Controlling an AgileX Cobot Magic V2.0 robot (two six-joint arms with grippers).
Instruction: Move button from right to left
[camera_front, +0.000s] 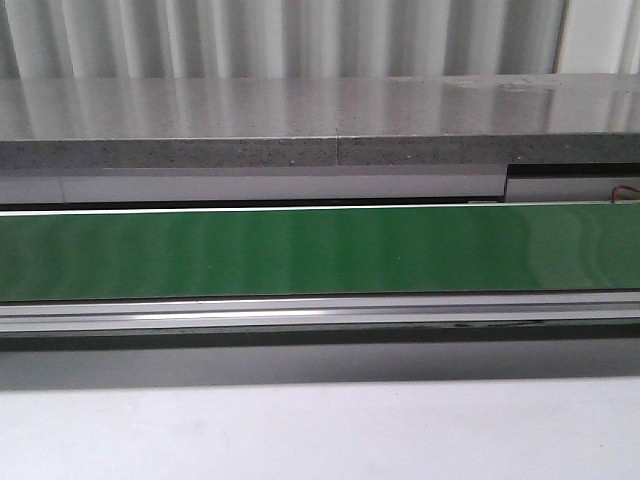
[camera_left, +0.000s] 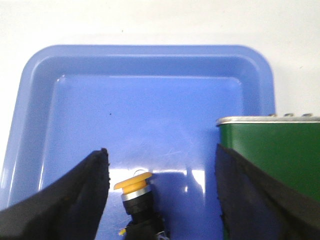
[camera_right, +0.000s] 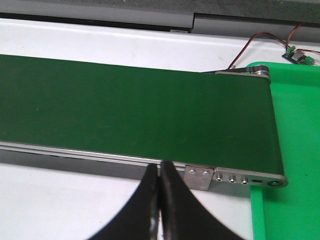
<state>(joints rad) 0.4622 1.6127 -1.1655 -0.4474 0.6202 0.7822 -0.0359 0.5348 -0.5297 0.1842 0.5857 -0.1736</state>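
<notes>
Left gripper (camera_left: 160, 200) gapes over the button (camera_left: 134, 192) in the blue tray (camera_left: 150, 60) — right gripper (camera_right: 160, 200) pinched closed, empty.

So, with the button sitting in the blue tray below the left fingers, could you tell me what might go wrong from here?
1. The button lies tipped on the blue tray, below the open left gripper fingers, so coming down carelessly could clip it.
2. It rests on its side with a round cap, so it might roll on the smooth tray floor.
3. The green conveyor belt end overhangs the tray close to one finger; a sideways move could strike it.
</notes>
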